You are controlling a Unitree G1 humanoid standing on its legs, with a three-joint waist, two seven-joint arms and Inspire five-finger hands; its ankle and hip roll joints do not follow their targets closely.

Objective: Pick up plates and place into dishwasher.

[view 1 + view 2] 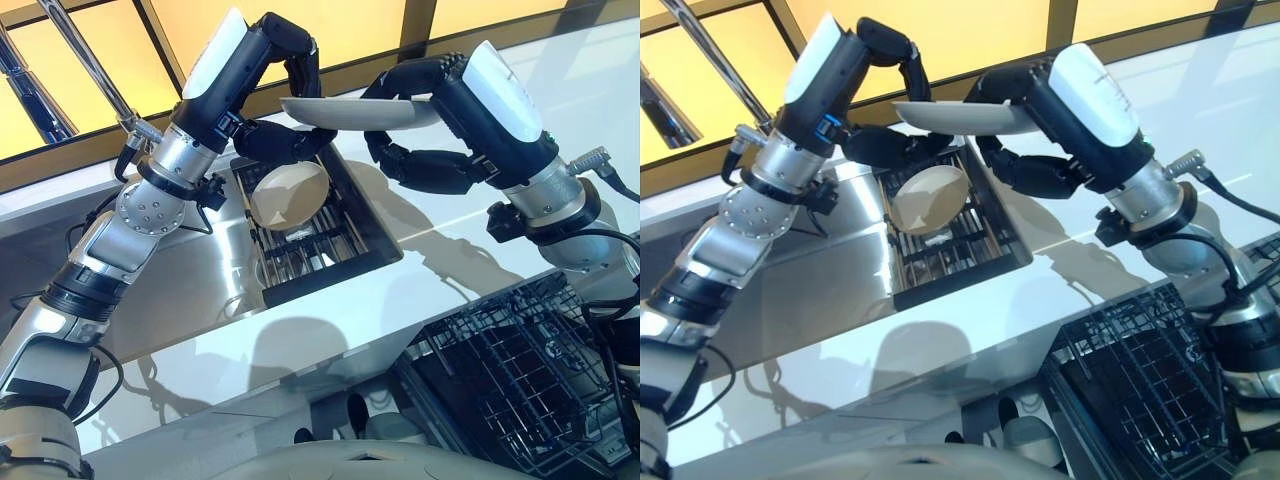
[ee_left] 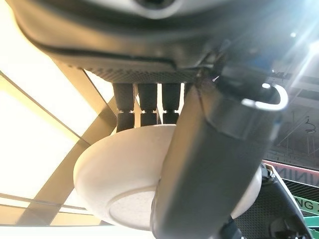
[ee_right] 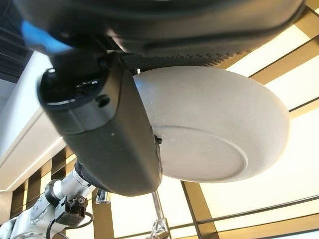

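Here, plate (image 1: pixel 362 113) on edge, rim sideways, gripped by left hand (image 1: pixel 285 95), right hand (image 1: pixel 430 120)

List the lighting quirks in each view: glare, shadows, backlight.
Left eye view: arm shadows fall across the shiny counter, and the plate held over the sink rack is edge-lit. Left wrist view: strong flare at the upper right; the left hand is a dark backlit bulk. Right wrist view: glowing yellow panels behind leave the right hand in silhouette.

Silver-grey jointed arms, white forearm covers, dark left robot hand (image 1: pixel 285 140), dark right robot hand (image 1: pixel 430 165)
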